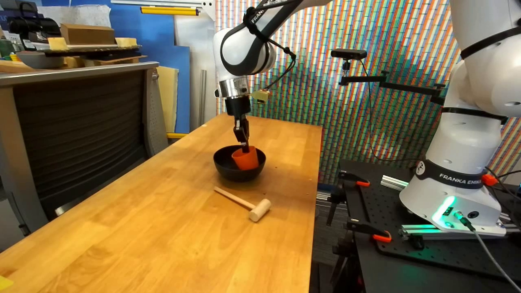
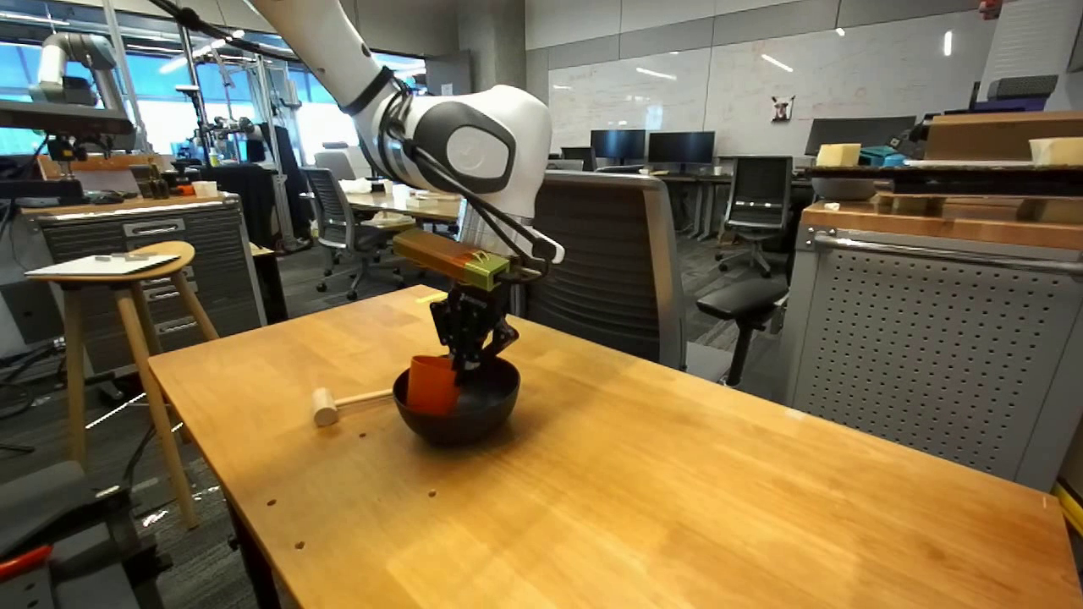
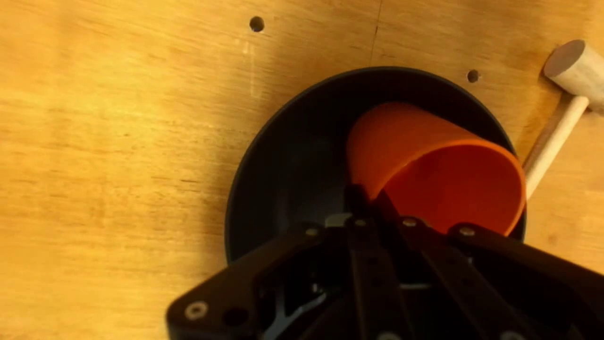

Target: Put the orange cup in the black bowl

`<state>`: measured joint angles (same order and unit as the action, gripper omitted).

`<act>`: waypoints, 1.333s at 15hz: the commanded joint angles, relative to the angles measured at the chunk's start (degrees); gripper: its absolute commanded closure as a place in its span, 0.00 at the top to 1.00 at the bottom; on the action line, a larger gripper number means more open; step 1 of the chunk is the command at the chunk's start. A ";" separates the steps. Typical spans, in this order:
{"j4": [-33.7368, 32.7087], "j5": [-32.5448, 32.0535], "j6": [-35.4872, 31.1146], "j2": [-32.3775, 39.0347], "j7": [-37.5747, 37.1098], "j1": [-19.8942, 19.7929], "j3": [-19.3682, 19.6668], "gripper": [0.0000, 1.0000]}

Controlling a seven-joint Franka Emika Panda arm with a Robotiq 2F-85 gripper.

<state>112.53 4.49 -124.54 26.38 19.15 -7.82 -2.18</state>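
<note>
The orange cup [image 1: 247,162] sits tilted inside the black bowl [image 1: 228,173], in both exterior views. The cup [image 2: 432,389] leans toward one side of the bowl [image 2: 457,430]. My gripper [image 1: 244,147] points down into the bowl, and its fingers are closed on the cup's wall near the rim. In the wrist view one fingertip of the gripper [image 3: 370,200] is inside the cup [image 3: 401,137] and one is outside it. The cup's mouth faces the lower right there, and the bowl [image 3: 288,184] surrounds it. The fingers hide part of the cup's rim and the bowl's near side.
A small wooden mallet [image 1: 260,209] lies on the wooden table [image 1: 183,228] beside the bowl; it also shows in the wrist view [image 3: 554,141]. A dark office chair [image 2: 601,254] stands at the table's long edge.
</note>
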 commanded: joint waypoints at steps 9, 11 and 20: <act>10.39 -0.31 -22.23 -6.61 -1.25 0.13 0.68 0.02; 11.62 0.11 -23.39 -7.19 -1.01 -0.34 0.66 0.31; 16.76 2.51 -16.27 -17.82 3.38 -2.20 1.16 0.98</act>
<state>126.14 7.23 -145.30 16.57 20.53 -9.36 -1.68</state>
